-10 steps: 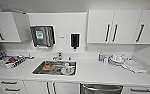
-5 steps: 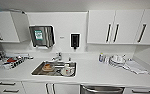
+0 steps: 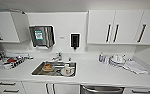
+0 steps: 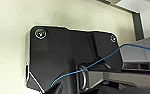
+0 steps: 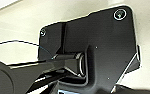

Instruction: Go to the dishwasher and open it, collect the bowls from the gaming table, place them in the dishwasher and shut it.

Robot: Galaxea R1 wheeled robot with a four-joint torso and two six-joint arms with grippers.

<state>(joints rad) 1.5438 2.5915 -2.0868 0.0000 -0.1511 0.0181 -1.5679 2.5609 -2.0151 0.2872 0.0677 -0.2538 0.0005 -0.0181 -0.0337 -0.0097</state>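
Note:
The dishwasher (image 3: 102, 89) shows as a strip of brushed steel front with its bar handle, at the near edge of the head view. It sits under the white counter (image 3: 96, 73), right of the sink, and its door is closed. The bowls and the gaming table are out of view. In the left wrist view the robot's dark plate (image 4: 66, 57) hangs over a pale floor, with a blue cable across it. In the right wrist view the dark plate (image 5: 96, 45) is also over a pale floor.
A steel sink (image 3: 54, 68) holds a brownish item and a white cup (image 3: 66, 68). A dish rack (image 3: 6, 61) stands at the left. Stacked plates (image 3: 117, 60) and a cloth (image 3: 134, 67) lie at the right. White wall cabinets (image 3: 113, 26), a towel dispenser (image 3: 42, 36) and a soap dispenser (image 3: 74, 40) hang above.
The head view has shifted only slightly towards the counter. Nothing on the counter has moved.

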